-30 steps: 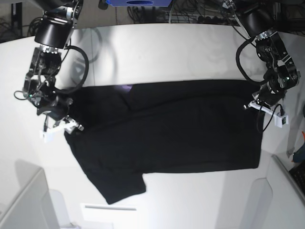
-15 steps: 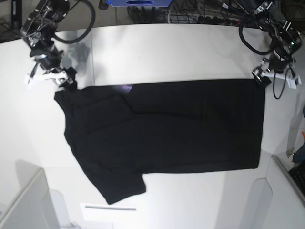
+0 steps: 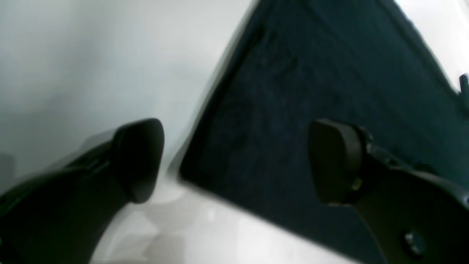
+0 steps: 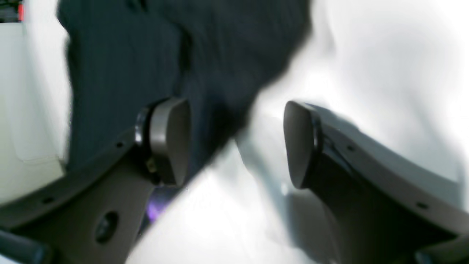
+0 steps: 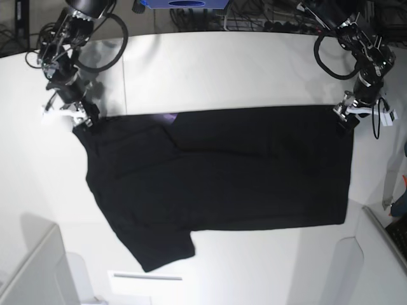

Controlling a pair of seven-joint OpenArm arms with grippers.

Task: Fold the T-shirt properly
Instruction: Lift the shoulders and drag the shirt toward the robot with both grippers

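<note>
Left gripper [image 3: 234, 161] hangs low over the bench [image 3: 91, 66], jaws spread wide with nothing between them; one pad sits over bare bench, the other over black cloth, and a corner of the T-shirt [image 3: 311, 91] lies in the gap. In the base view that gripper [image 5: 348, 118] is at the shirt's far right corner, its arm bent down from the back edge with a cable loop.

Right gripper [image 4: 236, 143] is likewise parted and empty, one pad over the T-shirt [image 4: 146, 55], the other over white bench [image 4: 384, 73]; view blurred. From the base view it [image 5: 76, 115] sits at the far left corner, arm reaching down from the back.

T-shirt [image 5: 222, 178] lies flat, spread across mid-bench [image 5: 222, 70], plain black up, one sleeve jutting toward the near left, a purple speck at the far edge.
</note>
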